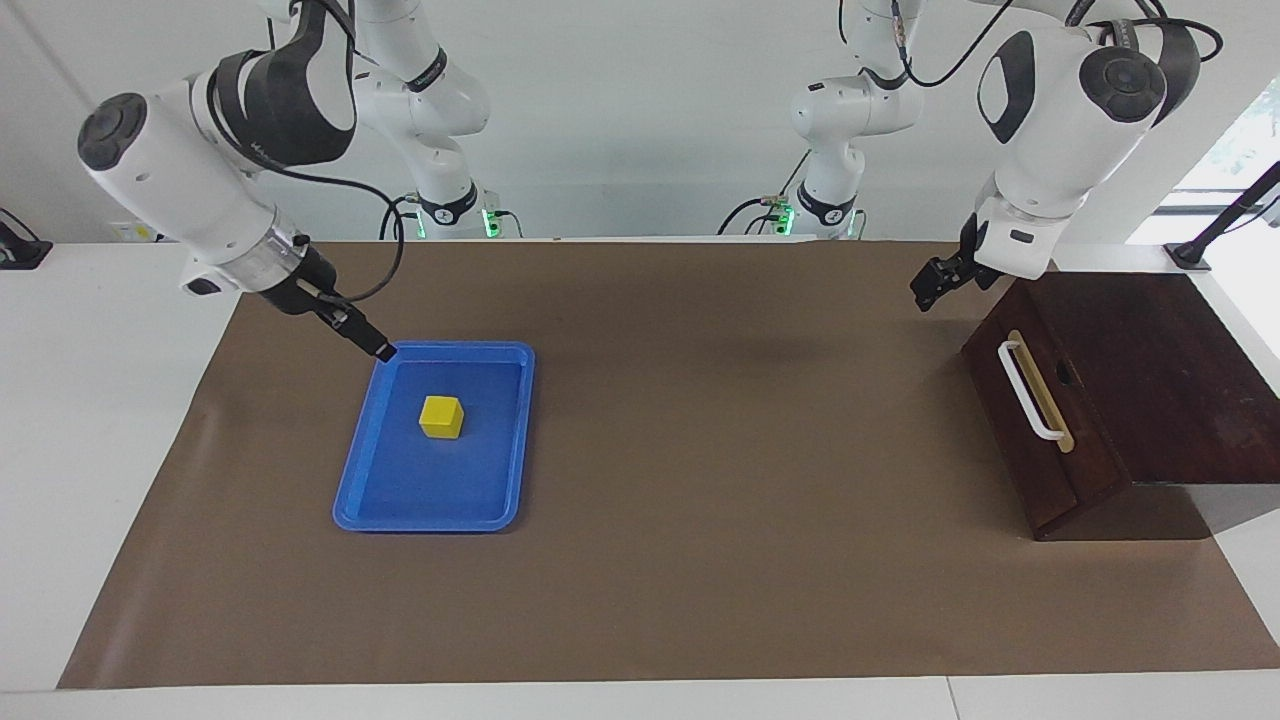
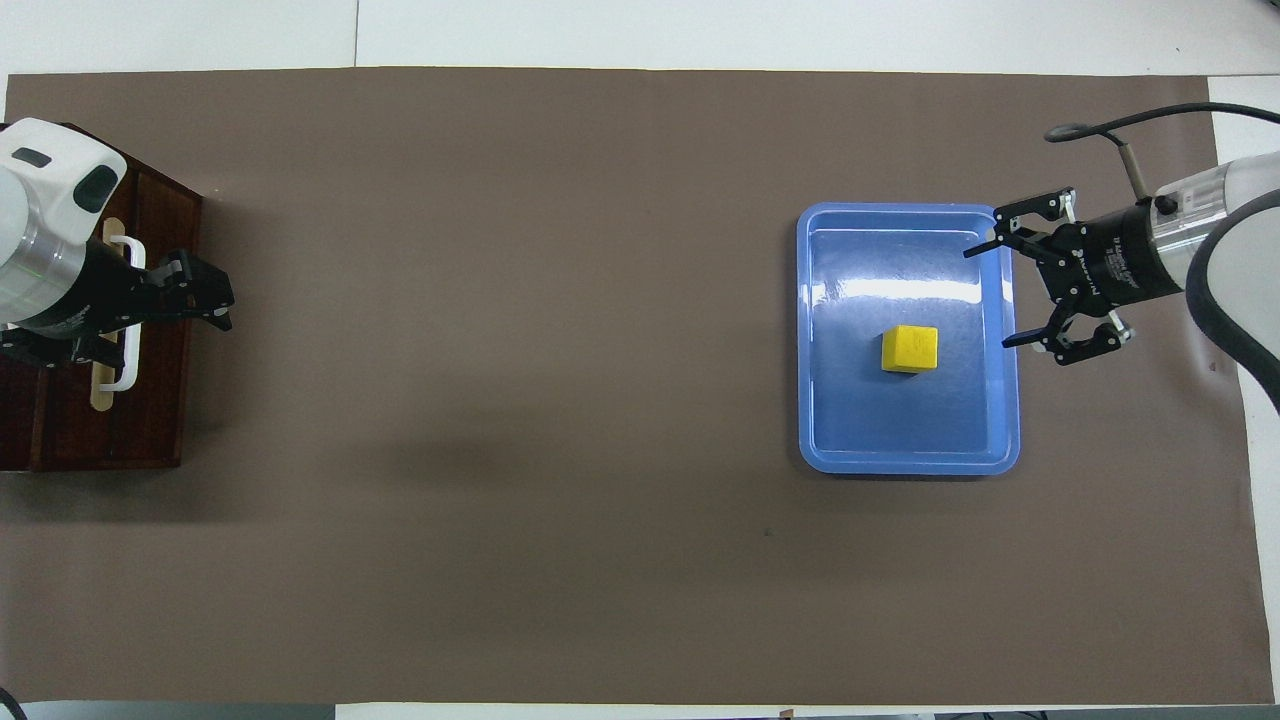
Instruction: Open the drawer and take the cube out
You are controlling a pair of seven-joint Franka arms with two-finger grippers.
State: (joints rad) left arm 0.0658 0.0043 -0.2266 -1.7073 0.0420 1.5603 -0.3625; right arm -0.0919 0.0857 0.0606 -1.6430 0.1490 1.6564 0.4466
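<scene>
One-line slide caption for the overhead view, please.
Cube sits in the blue tray, right gripper open over the tray's rim; left gripper open by the shut drawer.

My left gripper (image 1: 930, 283) hangs raised at my left end, black fingers spread and empty. My right gripper (image 2: 1000, 293) hovers raised too, fingers wide apart, white wrist angled downward.
</scene>
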